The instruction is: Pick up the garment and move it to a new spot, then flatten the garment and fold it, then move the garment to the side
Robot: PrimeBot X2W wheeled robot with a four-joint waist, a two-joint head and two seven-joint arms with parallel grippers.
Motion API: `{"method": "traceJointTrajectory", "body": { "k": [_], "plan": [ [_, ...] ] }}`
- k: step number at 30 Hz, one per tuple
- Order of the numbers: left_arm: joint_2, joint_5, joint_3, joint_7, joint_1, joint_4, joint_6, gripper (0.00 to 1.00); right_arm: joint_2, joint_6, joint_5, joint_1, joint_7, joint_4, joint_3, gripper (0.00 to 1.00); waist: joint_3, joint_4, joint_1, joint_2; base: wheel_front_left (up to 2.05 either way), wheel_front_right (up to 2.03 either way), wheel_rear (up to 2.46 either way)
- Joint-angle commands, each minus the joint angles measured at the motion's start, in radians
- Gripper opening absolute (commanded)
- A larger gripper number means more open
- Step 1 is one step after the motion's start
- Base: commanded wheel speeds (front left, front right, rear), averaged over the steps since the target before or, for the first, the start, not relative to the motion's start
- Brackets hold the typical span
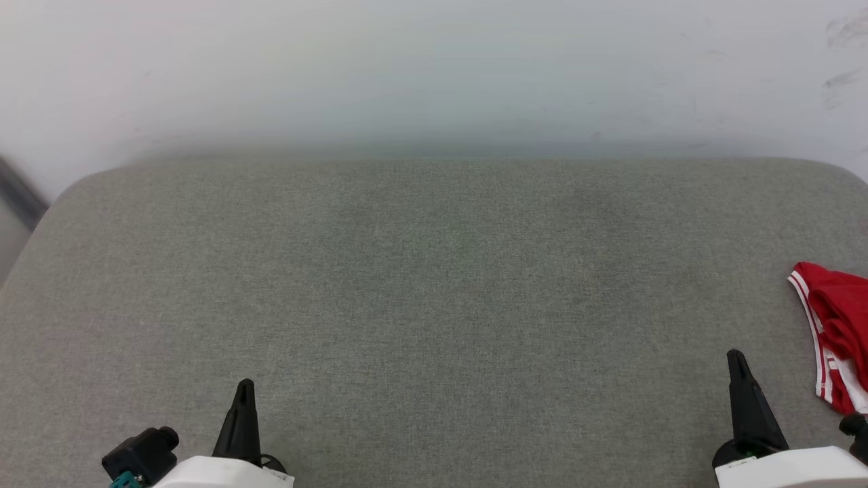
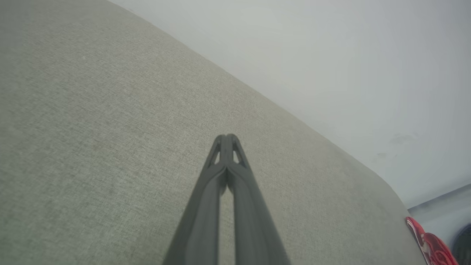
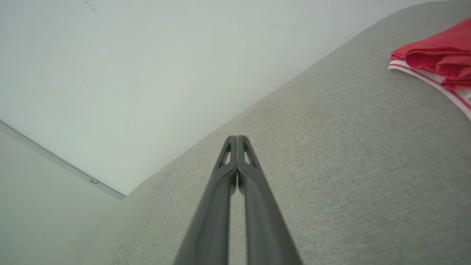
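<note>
1. Near right: right gripper [image 1: 735, 355], fingers pressed together with nothing between them, tips pointing to the far side over the grey fabric surface [image 1: 434, 285].
2. Near left: left gripper [image 1: 245, 385], closed and empty in the same way, also pointing far.
3. Outward from the right gripper: the garment [image 1: 839, 318], just to the right and a little farther, apart from the fingers and not touching them.
4. Lying bunched at the right border of the surface: red cloth in soft folds, with red-white striped trim along its left side. Cut off by the picture border, so the whole shape is not possible to tell.
5. Visible part stretched from near to far, roughly parallel with the closed fingers.
6. Nearer arm: clearly the right one. From the left gripper, well apart, across almost the whole surface.
7. Fitting two stages equally: a crumpled jersey lying ready for pick-up, or a folded one put to the side. Not possible to decide from here.
</note>
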Motion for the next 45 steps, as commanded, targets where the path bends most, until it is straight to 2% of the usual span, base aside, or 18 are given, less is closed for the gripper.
{"method": "traceJointTrajectory", "body": {
  "k": [1,23,45],
  "plan": [
    [0.006,-0.034,0.006,0.007,-0.024,-0.007,-0.006,0.0,-0.011,0.0,0.034,-0.026,0.006,-0.006,0.0,0.0,0.0,0.0,0.0,0.0,0.0,0.0,0.0],
    [0.01,-0.343,0.033,0.074,-0.078,0.027,-0.046,0.0,-0.016,0.0,0.322,-0.08,0.075,0.041,-0.005,0.0,-0.001,-0.001,0.0,0.0,0.0,0.0,0.0],
    [0.009,-0.578,0.059,0.13,-0.118,0.056,-0.076,0.0,-0.015,0.0,0.541,-0.123,0.131,0.077,-0.013,0.0,-0.002,-0.002,0.0,0.0,0.0,0.0,0.0]
  ]
}}
